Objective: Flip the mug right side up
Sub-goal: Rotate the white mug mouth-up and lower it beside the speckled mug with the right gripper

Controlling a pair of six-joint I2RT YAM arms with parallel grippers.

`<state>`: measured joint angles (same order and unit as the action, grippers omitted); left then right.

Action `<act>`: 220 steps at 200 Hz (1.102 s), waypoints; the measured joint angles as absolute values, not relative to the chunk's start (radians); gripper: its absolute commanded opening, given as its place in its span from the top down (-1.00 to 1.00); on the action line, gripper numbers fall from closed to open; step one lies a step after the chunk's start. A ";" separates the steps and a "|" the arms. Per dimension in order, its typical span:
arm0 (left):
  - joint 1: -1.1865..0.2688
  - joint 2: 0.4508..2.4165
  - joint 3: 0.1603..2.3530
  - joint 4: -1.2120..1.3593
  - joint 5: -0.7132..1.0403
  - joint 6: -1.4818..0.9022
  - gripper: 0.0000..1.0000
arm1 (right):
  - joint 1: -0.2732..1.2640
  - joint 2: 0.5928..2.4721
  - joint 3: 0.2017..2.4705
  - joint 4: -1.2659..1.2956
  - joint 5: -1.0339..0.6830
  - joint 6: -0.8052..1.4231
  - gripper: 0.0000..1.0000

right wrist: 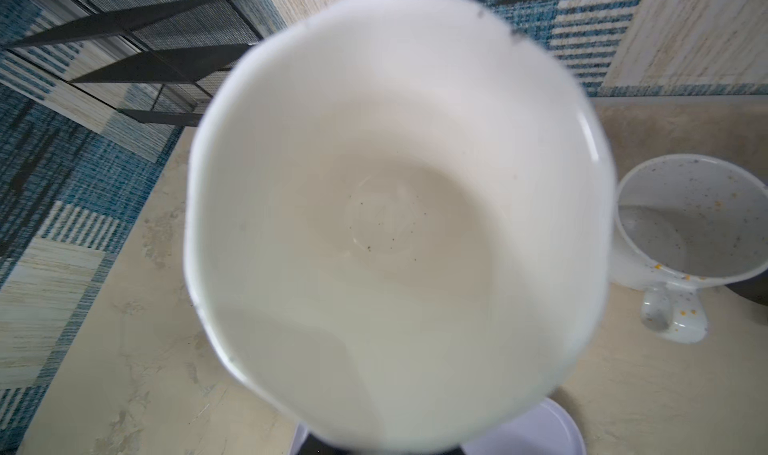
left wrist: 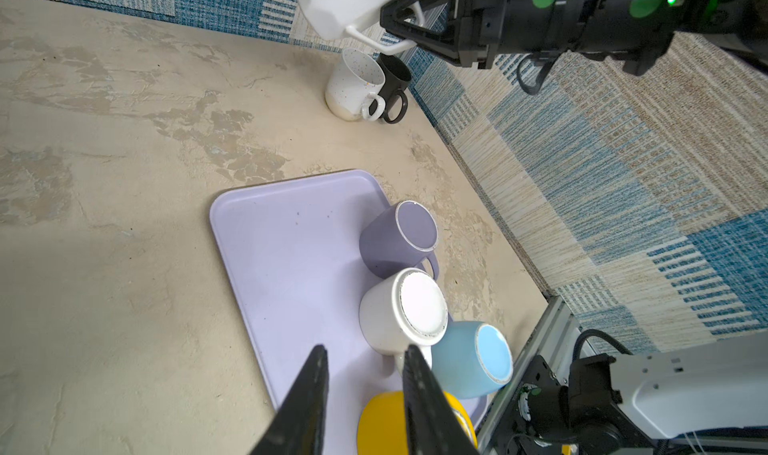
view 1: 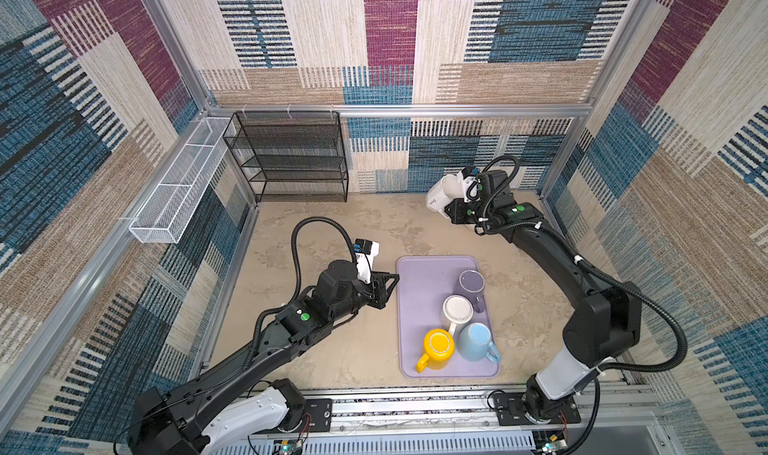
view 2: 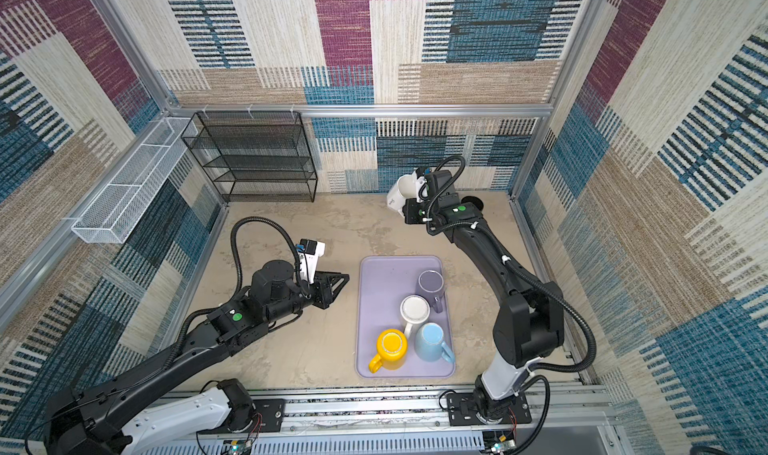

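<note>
Black right tool, jaws clamped on the handle of the white mug. Mug held aloft over the far right corner of the bench, just off the tool's tip on the side toward the bench's left edge. Long axis tilted: mouth up and back toward the wrist, base down toward the bench. Judged most of the way to upright; levelling and set-down not yet done. Below, upright, side by side: speckled mug, black mug. Left tool, jaws slightly apart, empty, at the left edge of the tray, well apart from the mug; right arm nearer.
</note>
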<state>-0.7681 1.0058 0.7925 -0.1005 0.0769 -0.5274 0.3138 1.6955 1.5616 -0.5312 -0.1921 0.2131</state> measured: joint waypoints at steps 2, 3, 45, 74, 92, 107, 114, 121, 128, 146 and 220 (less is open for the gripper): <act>-0.768 1.005 0.793 -0.101 0.076 -0.527 0.37 | 0.314 1.701 1.565 -0.534 -0.189 0.212 1.00; -0.769 1.005 0.793 -0.102 0.076 -0.527 0.37 | 0.314 1.705 1.568 -0.537 -0.186 0.210 1.00; -0.781 1.001 0.795 -0.119 0.056 -0.524 0.38 | 0.314 1.821 1.696 -0.624 -0.110 0.180 1.00; -0.786 1.001 0.796 -0.137 0.056 -0.521 0.38 | 0.314 1.894 1.765 -0.670 -0.070 0.168 1.00; -0.788 1.001 0.796 -0.139 0.055 -0.521 0.38 | 0.314 1.938 1.803 -0.699 -0.049 0.163 1.00; -0.790 1.000 0.796 -0.140 0.055 -0.520 0.38 | 0.313 1.975 1.839 -0.724 -0.034 0.157 1.00; -0.790 1.000 0.796 -0.141 0.055 -0.519 0.38 | 0.313 1.991 1.855 -0.732 -0.027 0.155 1.00; -0.791 1.000 0.797 -0.142 0.055 -0.518 0.38 | 0.313 2.009 1.874 -0.743 -0.019 0.153 1.00; -0.792 1.000 0.797 -0.146 0.054 -0.517 0.38 | 0.312 2.027 1.896 -0.755 -0.014 0.152 1.00; -0.794 1.000 0.798 -0.147 0.054 -0.515 0.38 | 0.311 2.080 1.956 -0.785 0.006 0.142 1.00; -0.796 1.000 0.798 -0.154 0.051 -0.468 0.38 | 0.292 2.228 2.097 -0.874 0.038 0.131 1.00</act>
<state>-0.7959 1.0004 0.7982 -0.1535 0.0509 -0.4679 0.2916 2.2280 2.0972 -0.8742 0.0383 0.1307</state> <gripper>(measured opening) 0.310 0.184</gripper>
